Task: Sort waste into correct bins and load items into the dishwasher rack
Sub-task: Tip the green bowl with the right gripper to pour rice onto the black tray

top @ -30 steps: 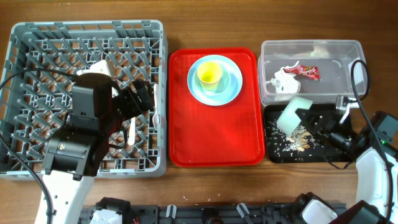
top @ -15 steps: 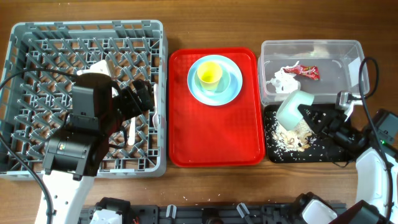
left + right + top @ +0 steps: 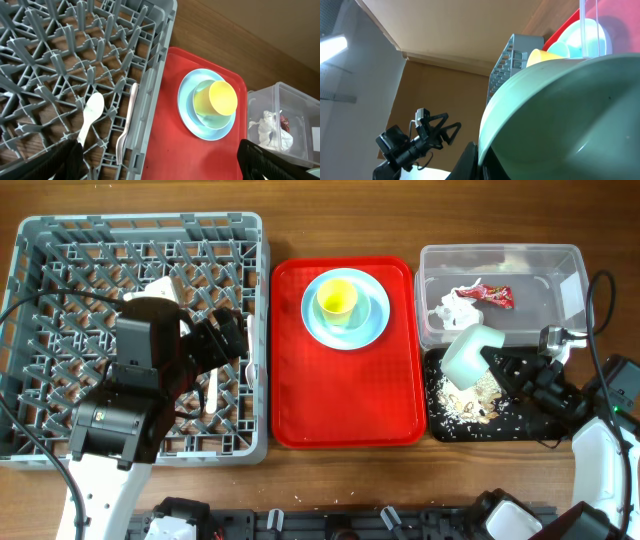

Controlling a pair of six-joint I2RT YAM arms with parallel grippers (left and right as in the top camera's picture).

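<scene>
Right gripper point(image 3: 497, 365) — jaws pinching the mint bowl point(image 3: 468, 352), tipped over the black tray point(image 3: 510, 430) and its crumbs point(image 3: 468, 406) | left gripper point(image 3: 226, 336) above the rack point(image 3: 60, 230), jaws spread, holding nothing | spoon point(image 3: 91, 112), fork point(image 3: 125, 135) in rack | cup point(image 3: 337, 298), plate point(image 3: 372, 320) on red tray point(image 3: 300, 380) | wad point(image 3: 452, 308) in clear tub point(image 3: 500, 252)

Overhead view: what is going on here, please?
The right gripper holds the mint green bowl tipped over the black tray, where rice crumbs lie. The left gripper hovers open above the dishwasher rack, which has the white spoon and fork in it. The blue plate with the yellow cup sits on the red tray.
</scene>
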